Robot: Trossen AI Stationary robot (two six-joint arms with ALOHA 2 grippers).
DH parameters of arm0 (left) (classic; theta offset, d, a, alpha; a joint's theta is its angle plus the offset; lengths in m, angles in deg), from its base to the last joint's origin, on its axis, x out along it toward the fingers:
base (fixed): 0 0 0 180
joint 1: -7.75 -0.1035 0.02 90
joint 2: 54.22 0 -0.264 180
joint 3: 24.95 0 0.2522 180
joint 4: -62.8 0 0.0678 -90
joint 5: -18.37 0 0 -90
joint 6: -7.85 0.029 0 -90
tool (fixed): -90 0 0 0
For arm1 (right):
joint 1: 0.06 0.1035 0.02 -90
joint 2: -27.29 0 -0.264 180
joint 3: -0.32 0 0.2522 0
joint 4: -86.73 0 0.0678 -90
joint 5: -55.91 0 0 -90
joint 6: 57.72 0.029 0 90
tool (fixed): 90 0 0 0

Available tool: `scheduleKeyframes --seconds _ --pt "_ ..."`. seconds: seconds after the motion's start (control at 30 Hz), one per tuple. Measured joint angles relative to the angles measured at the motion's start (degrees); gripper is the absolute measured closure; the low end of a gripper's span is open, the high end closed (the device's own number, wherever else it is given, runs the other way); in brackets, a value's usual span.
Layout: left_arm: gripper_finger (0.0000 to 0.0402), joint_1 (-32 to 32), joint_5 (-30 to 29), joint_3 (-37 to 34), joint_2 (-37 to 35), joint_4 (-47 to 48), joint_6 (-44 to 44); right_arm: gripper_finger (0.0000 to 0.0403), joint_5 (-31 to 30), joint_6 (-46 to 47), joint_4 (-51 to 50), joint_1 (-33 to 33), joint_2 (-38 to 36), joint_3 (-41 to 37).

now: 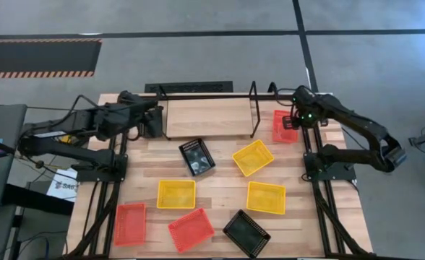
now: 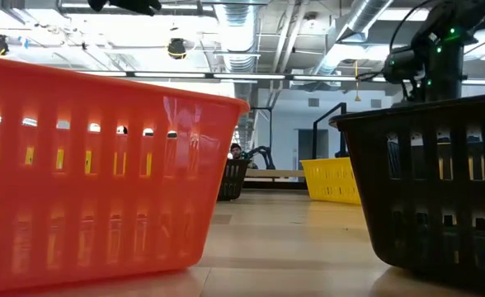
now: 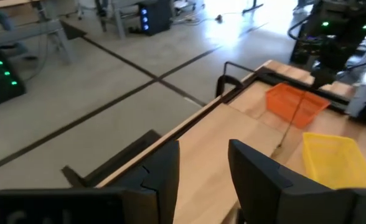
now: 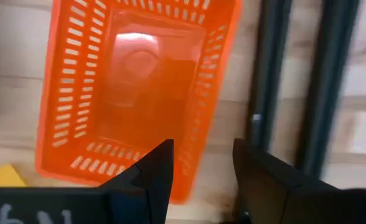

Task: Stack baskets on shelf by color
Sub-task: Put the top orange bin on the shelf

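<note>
The shelf (image 1: pixel 205 118), a light wooden board in a black wire frame, stands at the table's far edge with nothing on it. My left gripper (image 1: pixel 157 121) hovers open at its left end, looking along the board (image 3: pixel 233 121). A red basket (image 1: pixel 285 126) rests flat on the table right of the shelf. My right gripper (image 4: pixel 201 165) hangs open over it, pointing down, with one long wall and a corner of the basket (image 4: pixel 198 124) below the gap between the fingers; I see no touch. Two more red baskets (image 1: pixel 129 222), three yellow (image 1: pixel 253 157) and two black (image 1: pixel 196 157) lie scattered on the table.
In the low view a red basket (image 2: pixel 86 165) and a black one (image 2: pixel 432 181) stand close to the camera. Black frame rails (image 4: pixel 270 81) run beside the red basket under my right gripper. A person (image 2: pixel 237 151) shows in the room behind.
</note>
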Motion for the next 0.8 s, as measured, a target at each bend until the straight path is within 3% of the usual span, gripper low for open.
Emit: scheduleKeyframes --seconds 0.23,0.47,0.8 --pt "0.0259 -1.1 -1.1 0.0 0.4 2.5 -0.5 0.0218 0.8 5.7 6.6 1.7 0.1 -3.4" --pt "0.0252 -1.4 -1.1 0.0 0.4 2.7 -0.2 0.0214 -1.1 5.8 6.3 1.7 1.4 -3.7" --pt "0.0252 -1.4 -0.9 0.0 0.4 2.7 -0.5 0.0220 -1.4 4.8 7.7 2.1 10.0 -3.7"
